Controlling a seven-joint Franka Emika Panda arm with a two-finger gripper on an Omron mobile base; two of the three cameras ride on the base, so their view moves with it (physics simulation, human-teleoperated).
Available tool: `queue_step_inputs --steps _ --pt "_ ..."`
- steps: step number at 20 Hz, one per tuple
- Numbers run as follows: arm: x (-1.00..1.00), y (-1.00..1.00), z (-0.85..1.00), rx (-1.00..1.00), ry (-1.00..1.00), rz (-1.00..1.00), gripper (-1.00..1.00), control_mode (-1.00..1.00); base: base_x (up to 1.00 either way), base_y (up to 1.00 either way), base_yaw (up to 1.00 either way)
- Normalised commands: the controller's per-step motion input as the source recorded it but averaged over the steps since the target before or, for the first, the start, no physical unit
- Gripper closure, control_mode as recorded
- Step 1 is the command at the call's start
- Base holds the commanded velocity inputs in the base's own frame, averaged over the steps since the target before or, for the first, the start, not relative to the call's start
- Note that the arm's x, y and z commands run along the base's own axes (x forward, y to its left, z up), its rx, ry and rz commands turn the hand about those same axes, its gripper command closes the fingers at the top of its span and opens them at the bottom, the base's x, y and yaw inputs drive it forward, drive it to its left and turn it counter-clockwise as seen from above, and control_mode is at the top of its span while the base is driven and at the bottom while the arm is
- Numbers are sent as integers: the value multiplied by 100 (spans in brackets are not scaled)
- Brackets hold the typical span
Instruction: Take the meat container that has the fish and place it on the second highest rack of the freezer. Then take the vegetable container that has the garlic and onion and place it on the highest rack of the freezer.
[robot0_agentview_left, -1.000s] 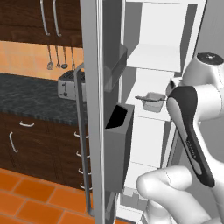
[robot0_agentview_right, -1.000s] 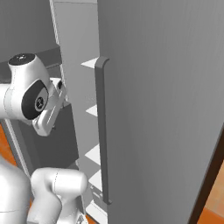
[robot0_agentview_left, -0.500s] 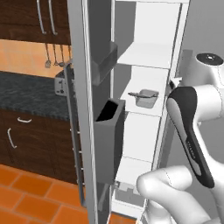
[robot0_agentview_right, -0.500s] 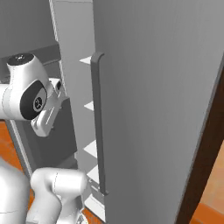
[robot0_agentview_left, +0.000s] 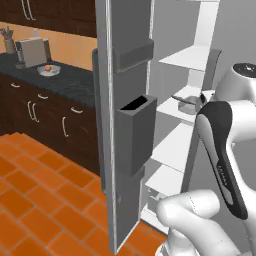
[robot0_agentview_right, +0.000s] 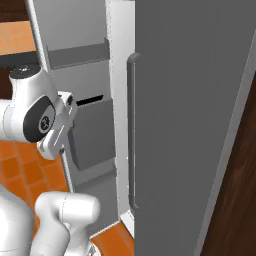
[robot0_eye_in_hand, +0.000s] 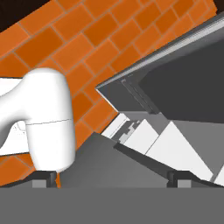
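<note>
**Operator:** How far along are we?

**Observer:** You have the tall grey freezer (robot0_agentview_left: 125, 100) standing open, its door with the dark grey door bin (robot0_agentview_left: 134, 132) swung out toward the orange tiled floor (robot0_agentview_left: 30, 190). Inside, the flat white shelves are stacked, and a shallow grey metal tray (robot0_agentview_left: 187, 103) sits on one of the upper ones, near its front edge, partly behind your white arm (robot0_agentview_left: 220, 150).

**Operator:** Which tray? Fish or vegetables?

**Observer:** You cannot tell from here; its contents are too small and partly hidden. I also cannot count the shelves surely enough to say which rack it is on. My judgement: one container looks placed, so you are somewhere around the halfway mark, but I would not swear to it.

**Operator:** And the hand?

**Observer:** In the hand view your two dark finger tips (robot0_eye_in_hand: 48, 177) stand well apart with nothing between them, so the hand is wide open and carrying nothing. It looks down past the freezer door's lower edge at the floor tiles.

**Operator:** Anything else around?

**Observer:** On the dark worktop (robot0_agentview_left: 65, 80) to your left stands a boxy grey-beige appliance and a small plate with something orange (robot0_agentview_left: 48, 69). If a container remains, you would likely fetch it next.
</note>
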Motion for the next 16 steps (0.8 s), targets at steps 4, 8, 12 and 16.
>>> queue_step_inputs --steps 4,8,12,16 --pt "0 0 0 0 0 0 -100 100 -56 0 95" --pt "0 0 0 0 0 0 -100 100 -36 2 98" --pt "0 0 0 0 0 0 -100 100 -3 47 66" --pt "0 0 0 0 0 0 -100 100 32 75 35"
